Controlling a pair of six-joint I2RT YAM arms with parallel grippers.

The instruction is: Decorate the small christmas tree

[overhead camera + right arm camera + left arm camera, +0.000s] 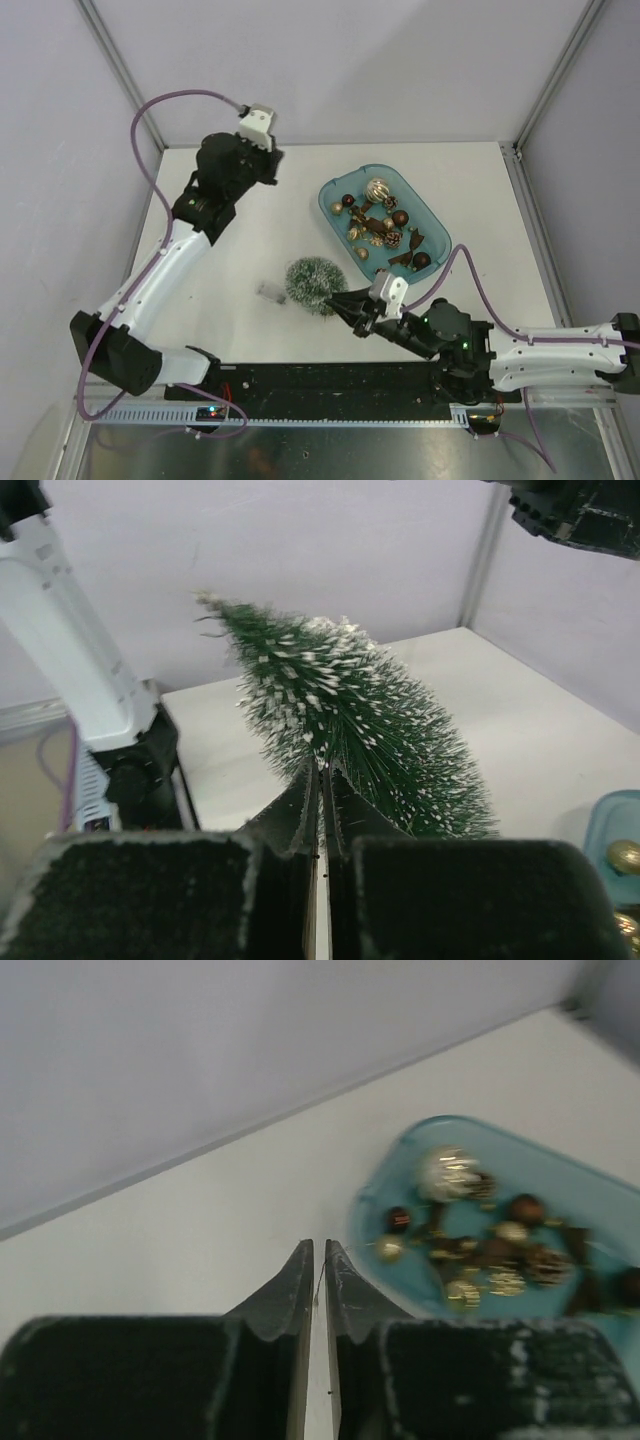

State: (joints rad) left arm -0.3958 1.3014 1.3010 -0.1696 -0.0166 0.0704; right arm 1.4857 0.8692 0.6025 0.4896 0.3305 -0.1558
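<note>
while the small christmas tree (316,285) is standing on the white counter (250,240), near the front edge and just beside the near end of the teal tray (331,196), the right gripper (338,302) is reaching in high from the right and meeting the tree's bristles. in the right wrist view this gripper (318,768) is showing its jaws pressed together, with their tips lying right against the frosted green bristles of the tree (360,720), which is appearing tilted toward the upper left of that view. whether any bristles are caught between the jaws i cannot tell. the left arm (170,255) is stretching up over the far left part of the counter, with its wrist well apart from the tree. in its own view the left gripper (318,1250) is pointing toward the far wall (200,1050), with the tray (585,1185) lying ahead and to its right. its jaws are standing almost together, leaving only a slim slit. a very fine line seems to be showing in that slit, but i cannot tell whether anything is being held. the tray is holding a scatter of brown and gold ornaments (385,225), among them a larger gold ball (377,190) that is looking blurred in the left wrist view (447,1172). a corner of the tray (610,825) is peeking in at the right edge of the right wrist view.
</note>
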